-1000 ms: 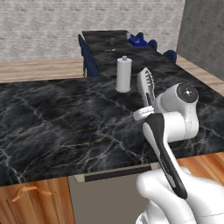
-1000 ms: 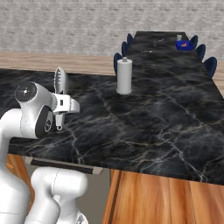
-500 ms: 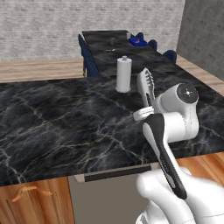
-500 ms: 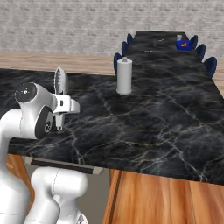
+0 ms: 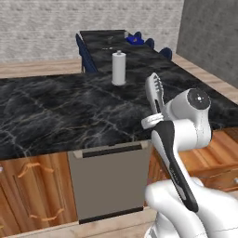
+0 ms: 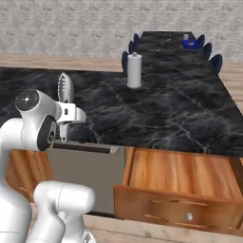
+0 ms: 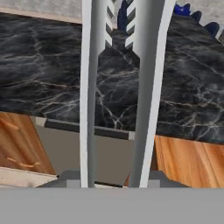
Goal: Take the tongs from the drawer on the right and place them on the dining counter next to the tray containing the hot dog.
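Note:
My gripper [image 5: 155, 120] is shut on the handle end of the grey metal tongs [image 5: 154, 92], which point up and forward over the near black counter. From the right side the tongs [image 6: 64, 88] rise above the gripper [image 6: 65, 114]. In the hand view both tong arms [image 7: 148, 87] run upward from the gripper [image 7: 113, 178] to toothed tips. The drawer [image 6: 182, 209] stands pulled open at lower right. Far back lies the dining counter [image 5: 108, 39] [image 6: 163, 42] with the small blue tray [image 5: 135, 41] [image 6: 191, 44]. The hot dog is too small to make out.
A white paper towel roll [image 5: 119, 68] [image 6: 134, 70] stands on the broad marble counter [image 5: 56, 111]. Below it are a grey appliance front [image 5: 109, 181] and wooden doors [image 5: 32, 195]. Dark blue chairs [image 5: 86, 55] [image 6: 214, 60] line the dining counter.
The whole picture has shifted: the base has backed away from the counter, so the cabinet fronts and the open drawer now show. The grip on the tongs is unchanged.

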